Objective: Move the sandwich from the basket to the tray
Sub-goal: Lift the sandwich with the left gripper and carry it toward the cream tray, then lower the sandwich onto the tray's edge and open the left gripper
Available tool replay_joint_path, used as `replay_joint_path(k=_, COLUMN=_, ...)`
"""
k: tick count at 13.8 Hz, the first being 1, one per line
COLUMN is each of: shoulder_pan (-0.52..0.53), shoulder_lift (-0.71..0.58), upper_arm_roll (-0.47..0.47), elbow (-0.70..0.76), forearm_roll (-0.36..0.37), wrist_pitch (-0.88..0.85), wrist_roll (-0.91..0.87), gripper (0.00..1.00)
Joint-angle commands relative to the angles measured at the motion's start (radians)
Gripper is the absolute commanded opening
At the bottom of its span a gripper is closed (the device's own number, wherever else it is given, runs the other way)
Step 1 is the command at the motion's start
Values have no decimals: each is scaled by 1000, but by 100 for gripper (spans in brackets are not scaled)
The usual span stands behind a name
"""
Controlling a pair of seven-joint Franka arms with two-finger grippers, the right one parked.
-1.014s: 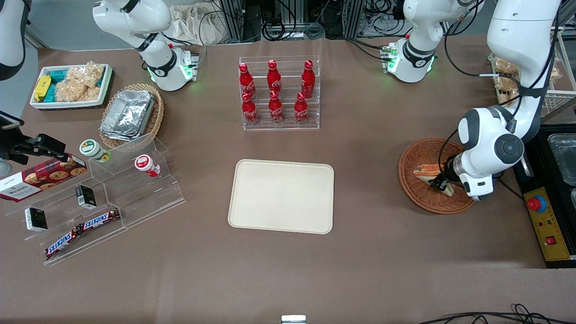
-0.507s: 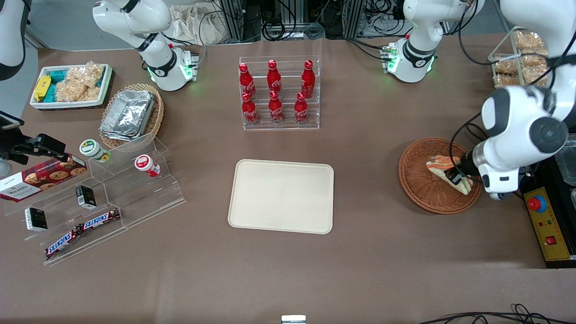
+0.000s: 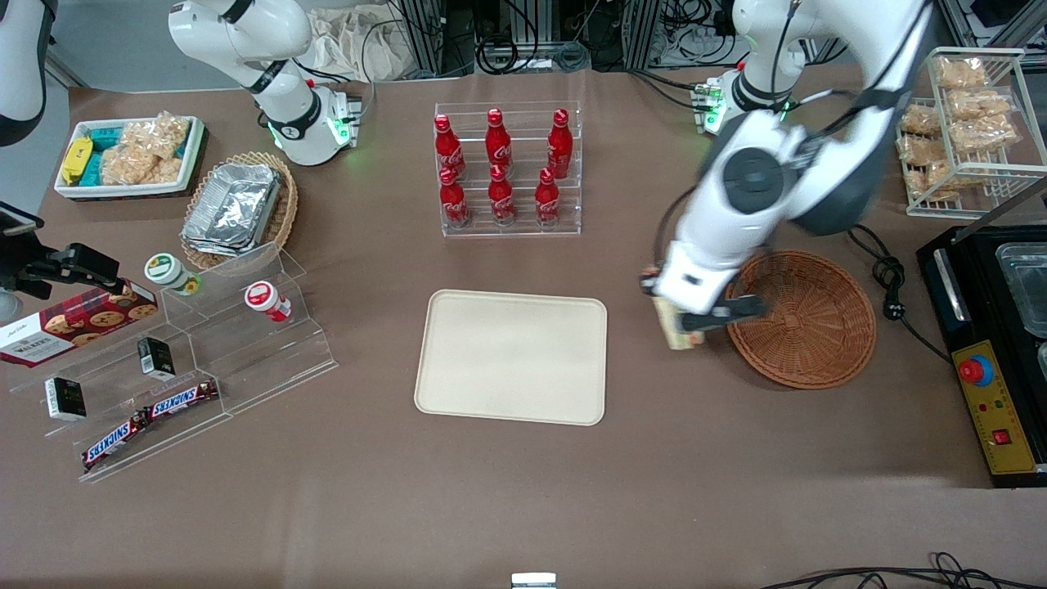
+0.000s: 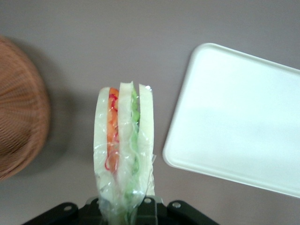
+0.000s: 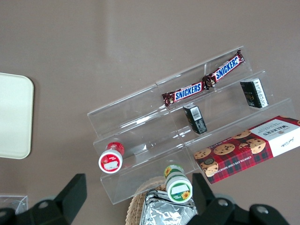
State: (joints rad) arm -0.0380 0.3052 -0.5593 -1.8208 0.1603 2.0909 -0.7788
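Sandwich (image 4: 124,150) hangs pinched in your gripper (image 3: 685,321) between basket (image 3: 810,323) and tray (image 3: 511,357); slick wrap could slip mid-carry.

A brown table (image 3: 523,491) carries the cream tray (image 3: 511,357) at its middle, with the reddish-brown basket (image 3: 806,319) near it toward the working arm's end and a clear rack of red bottles (image 3: 507,170) farther from the front camera. Toward the parked arm's end stand a clear stepped display (image 3: 204,368), a tan basket of foil containers (image 3: 239,209) and a white bin of snacks (image 3: 129,155). The gripper (image 3: 683,323) hangs above bare table between tray and basket, clamping the sandwich (image 4: 124,150).
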Motion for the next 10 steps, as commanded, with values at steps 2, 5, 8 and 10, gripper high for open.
replay_joint_path(k=2, shoulder_pan=-59, shoulder_lift=202, upper_arm_roll=-7, elbow=51, forearm_roll=169, wrist_pitch=150, wrist_roll=49, gripper=0)
replay_joint_path(k=5, shoulder_pan=-59, shoulder_lift=293, upper_arm_roll=-5, elbow=52, forearm_roll=206, wrist_pitch=328, wrist_roll=50, gripper=4)
replay_joint_path(k=8, shoulder_pan=-62, shoulder_lift=368, upper_arm_roll=-5, elbow=60, forearm_roll=312, wrist_pitch=409, wrist_roll=27, gripper=27)
replay_joint_path(k=10, shoulder_pan=-63, shoulder_lift=394, upper_arm_roll=-5, elbow=61, forearm_roll=320, wrist_pitch=448, wrist_roll=19, gripper=63)
